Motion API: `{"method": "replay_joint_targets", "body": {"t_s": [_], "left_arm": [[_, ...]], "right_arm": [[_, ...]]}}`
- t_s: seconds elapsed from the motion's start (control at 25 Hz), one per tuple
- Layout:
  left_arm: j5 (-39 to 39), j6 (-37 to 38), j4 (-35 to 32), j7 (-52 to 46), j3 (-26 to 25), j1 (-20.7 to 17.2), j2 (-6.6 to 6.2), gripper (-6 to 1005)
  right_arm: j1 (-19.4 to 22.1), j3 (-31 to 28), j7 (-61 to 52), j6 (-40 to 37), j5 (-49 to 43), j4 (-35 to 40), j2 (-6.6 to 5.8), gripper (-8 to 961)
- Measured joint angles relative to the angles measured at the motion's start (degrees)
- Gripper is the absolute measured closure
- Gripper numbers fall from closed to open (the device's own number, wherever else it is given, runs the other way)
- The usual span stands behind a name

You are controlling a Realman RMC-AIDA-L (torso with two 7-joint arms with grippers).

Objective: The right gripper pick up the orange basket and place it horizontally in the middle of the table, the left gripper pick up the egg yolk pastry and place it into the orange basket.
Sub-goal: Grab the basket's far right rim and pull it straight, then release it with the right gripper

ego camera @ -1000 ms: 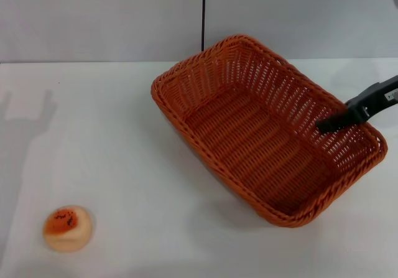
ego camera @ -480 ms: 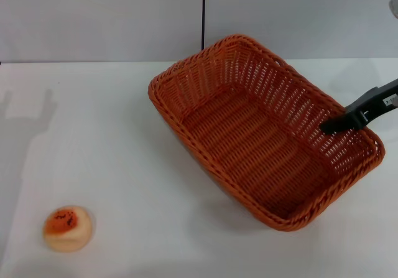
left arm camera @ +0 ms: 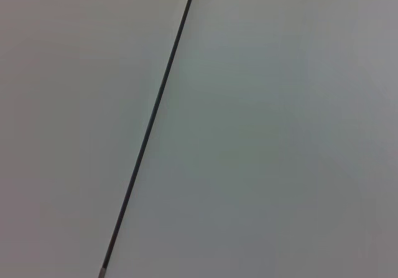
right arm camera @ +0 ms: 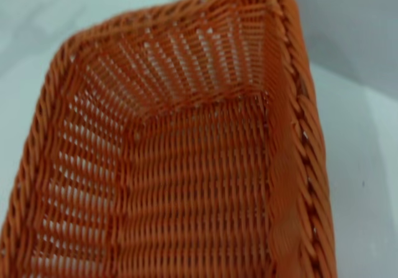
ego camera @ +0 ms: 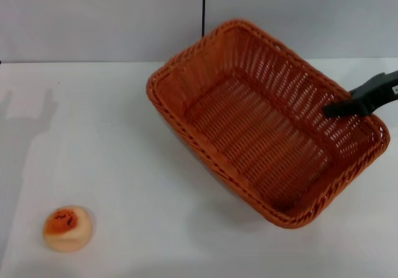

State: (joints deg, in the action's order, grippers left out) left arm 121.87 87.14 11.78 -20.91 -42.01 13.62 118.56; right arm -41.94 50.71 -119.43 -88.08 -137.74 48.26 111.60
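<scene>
The orange basket (ego camera: pixel 200 82) hangs tilted and skewed over the right half of the table (ego camera: pixel 93 135), its near corner low and a shadow beneath it. My right gripper (ego camera: pixel 334 111) comes in from the right edge and is shut on the basket's right rim, one black finger inside the wall. The right wrist view is filled with the basket's woven inside (right arm camera: pixel 186 166). The egg yolk pastry (ego camera: pixel 67 227) lies alone near the front left corner, far from the basket. The left gripper is out of view; its wrist camera shows only pale wall.
A dark vertical seam (ego camera: pixel 203 13) runs down the grey wall behind the basket. Bare white tabletop stretches between the pastry and the basket.
The right gripper has risen a little and shifted right, lifting the basket's right and far side higher. The pastry has not moved.
</scene>
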Motion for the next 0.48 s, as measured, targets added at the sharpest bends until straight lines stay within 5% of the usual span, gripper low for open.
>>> {"method": "replay_joint_targets", "body": {"t_s": [0.48], "left_arm": [[0.0,0.0,0.0,-0.7,-0.2,0.0,0.0,139]], "right_arm": [[5.3,-6.9,11.1,-6.2,15.2,2.3,-1.16,775]]}}
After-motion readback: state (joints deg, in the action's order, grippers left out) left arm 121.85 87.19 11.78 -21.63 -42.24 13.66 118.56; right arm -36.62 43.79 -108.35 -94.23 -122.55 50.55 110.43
